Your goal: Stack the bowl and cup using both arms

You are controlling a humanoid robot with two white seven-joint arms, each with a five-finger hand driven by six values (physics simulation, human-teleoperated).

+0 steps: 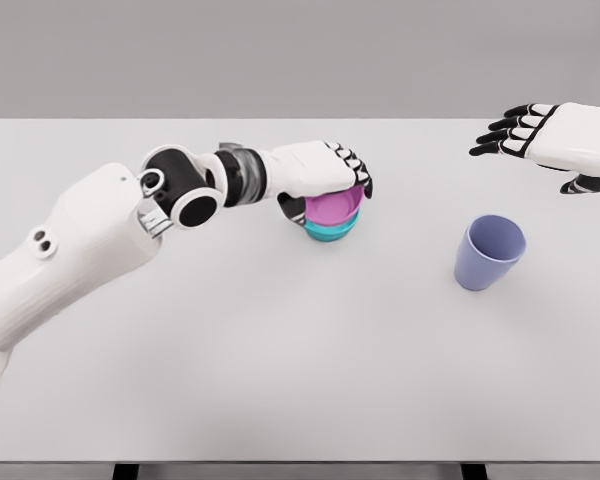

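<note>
Two bowls [332,215] already nested, left robot hand [325,172] curled over them, gripping. Cup [490,252] untouched on table [280,350]; right robot hand [550,140] open, empty, hovers nearby. Cup-stacking left.

Table [280,380]: matt, smooth, pale grey; pink bowl [332,208] & teal bowl [330,231]: smooth plastic-like, low sheen; cup [489,253]: matt lavender plastic; arm shells [70,250]: smooth white, semi-gloss.

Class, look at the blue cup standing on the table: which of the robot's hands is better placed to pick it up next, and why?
The right hand: it hovers open just beyond the blue cup, holding nothing. The left hand is occupied, wrapped over the stacked bowls farther away.
</note>
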